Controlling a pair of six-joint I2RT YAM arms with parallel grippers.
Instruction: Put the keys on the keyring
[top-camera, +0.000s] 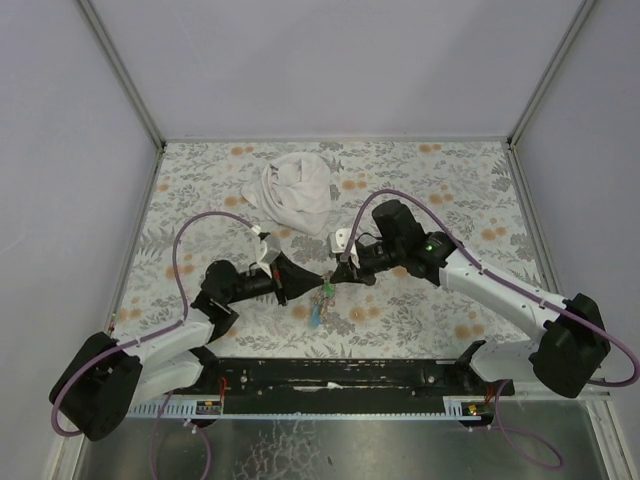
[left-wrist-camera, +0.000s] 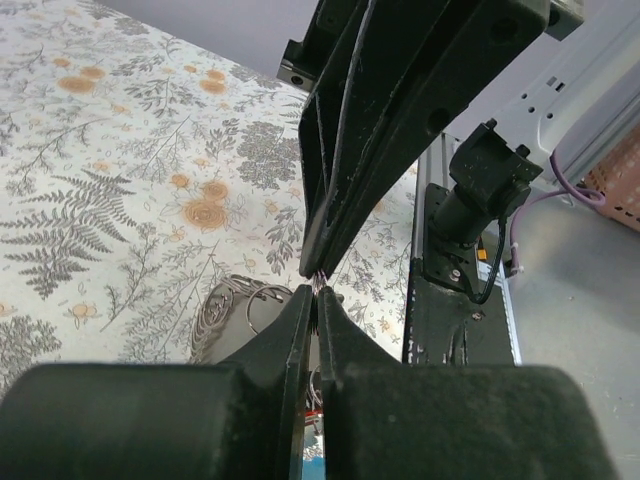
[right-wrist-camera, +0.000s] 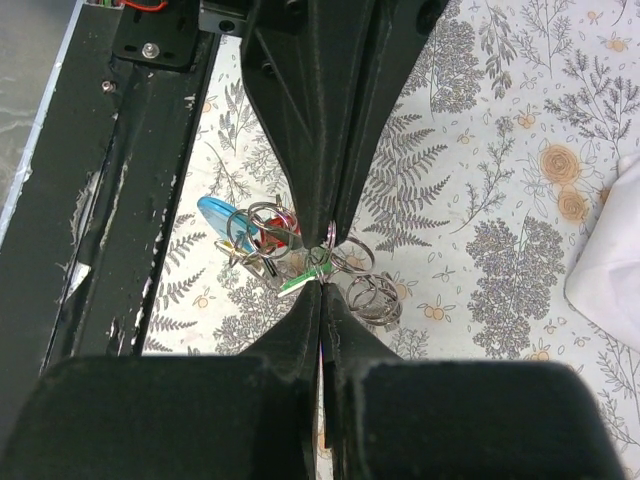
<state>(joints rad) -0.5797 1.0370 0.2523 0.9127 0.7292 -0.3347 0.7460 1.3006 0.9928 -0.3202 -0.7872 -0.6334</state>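
Both grippers meet tip to tip over the middle of the floral table. In the top view my left gripper (top-camera: 315, 284) comes from the left and my right gripper (top-camera: 335, 277) from the right. Both are shut on the thin metal keyring (right-wrist-camera: 329, 238). Its wire shows between the two pairs of tips in the left wrist view (left-wrist-camera: 318, 279). A green key (right-wrist-camera: 303, 279) lies right at my right gripper (right-wrist-camera: 322, 285). A red key (right-wrist-camera: 268, 236) and the light-blue piece (right-wrist-camera: 214, 214) hang beside it. The bunch (top-camera: 320, 302) dangles under the tips.
A crumpled white cloth (top-camera: 295, 190) lies behind the grippers, its edge also at the right wrist view's right side (right-wrist-camera: 612, 270). Several more metal rings (right-wrist-camera: 375, 295) sit just beside the tips. The black base rail (top-camera: 340, 375) runs along the near table edge.
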